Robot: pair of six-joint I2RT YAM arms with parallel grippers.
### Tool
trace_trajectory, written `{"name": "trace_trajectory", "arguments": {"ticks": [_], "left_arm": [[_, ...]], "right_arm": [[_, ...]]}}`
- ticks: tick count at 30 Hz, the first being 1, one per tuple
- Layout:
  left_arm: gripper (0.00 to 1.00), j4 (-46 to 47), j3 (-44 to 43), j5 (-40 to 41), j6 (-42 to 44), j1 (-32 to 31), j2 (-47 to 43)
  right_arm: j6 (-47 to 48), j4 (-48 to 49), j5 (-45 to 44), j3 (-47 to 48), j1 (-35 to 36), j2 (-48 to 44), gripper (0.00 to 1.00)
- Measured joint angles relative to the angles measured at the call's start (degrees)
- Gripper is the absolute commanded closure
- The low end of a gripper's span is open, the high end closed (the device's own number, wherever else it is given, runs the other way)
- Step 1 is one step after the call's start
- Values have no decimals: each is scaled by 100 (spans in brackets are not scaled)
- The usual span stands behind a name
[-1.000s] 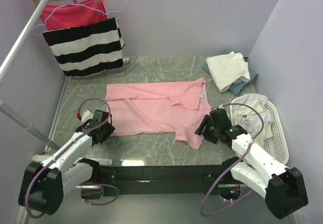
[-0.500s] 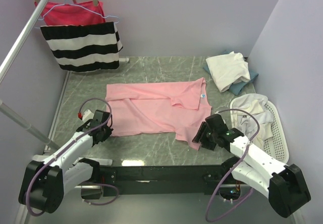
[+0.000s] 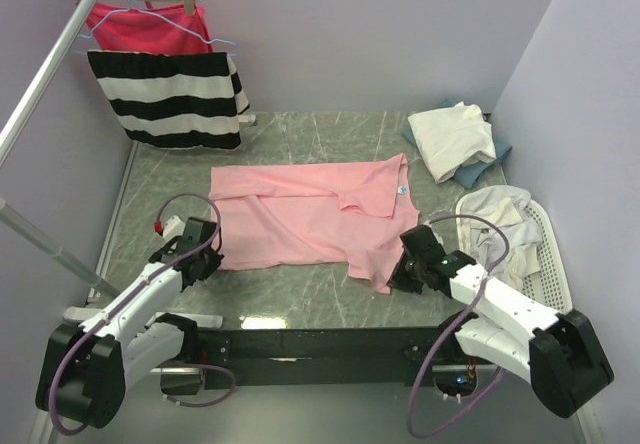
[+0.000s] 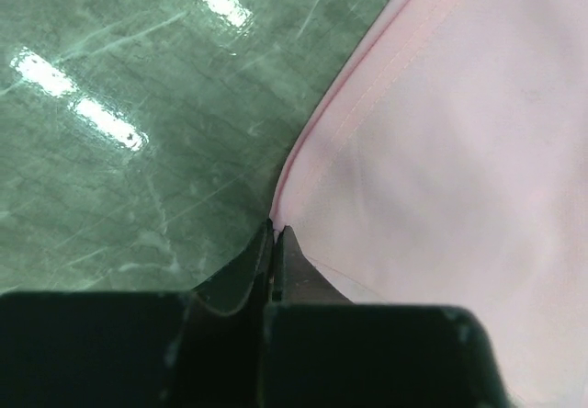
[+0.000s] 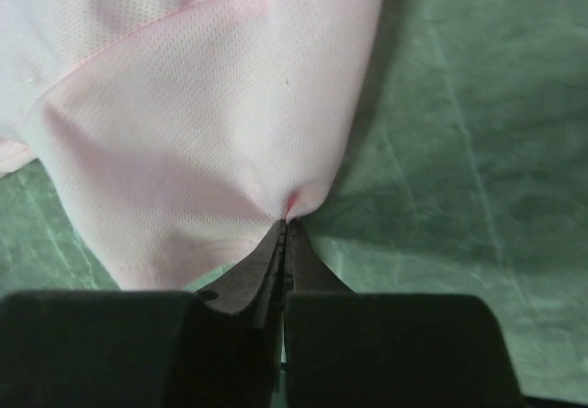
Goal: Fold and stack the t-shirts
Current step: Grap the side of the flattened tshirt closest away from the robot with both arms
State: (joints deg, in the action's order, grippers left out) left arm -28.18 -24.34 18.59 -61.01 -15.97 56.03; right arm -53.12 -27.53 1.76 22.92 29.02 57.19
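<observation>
Pink tee (image 3: 310,214): lies flat in the middle of the green surface (image 3: 300,134). It is partly folded, and one flap sticks out at the near right.
Left end effector (image 4: 274,243): closed tight on the near left corner of the pink tee. The hem runs right into its tips.
Right end effector (image 5: 287,229): closed tight on the near right flap. The cloth bunches into a small pucker where it is pinched.
Why both hold on: I think two corners are gripped at once so the near edge can be pulled taut and the flap straightened.
Pile: a white tee (image 3: 452,139) sits on a blue tee (image 3: 480,171) at the far right. It looks like the stack, kept out of the way of the folding.
Basket (image 3: 545,254): stands at the right edge with a cream tee (image 3: 490,214) crumpled in it, likely waiting its turn.
Hanging cloths: a striped cloth (image 3: 175,99) and a red cloth (image 3: 145,24) hang at the far left, off the surface.
Writing: a small tag (image 3: 401,190) shows at the neck of the pink tee, pale with some blue. It is too small to read. I see no other words.
</observation>
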Motion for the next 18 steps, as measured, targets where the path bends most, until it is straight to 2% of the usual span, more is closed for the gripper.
{"name": "trace_trajectory", "arguments": {"ticks": [7, 18], "left_arm": [[99, -442, -376, 13, 31, 0, -457], [99, -861, -481, 101, -81, -2, -503]], "right_arm": [[-249, -1185, -667, 254, 0, -1550, 100], [-608, -2415, -1285, 378, 0, -2184, 100]]}}
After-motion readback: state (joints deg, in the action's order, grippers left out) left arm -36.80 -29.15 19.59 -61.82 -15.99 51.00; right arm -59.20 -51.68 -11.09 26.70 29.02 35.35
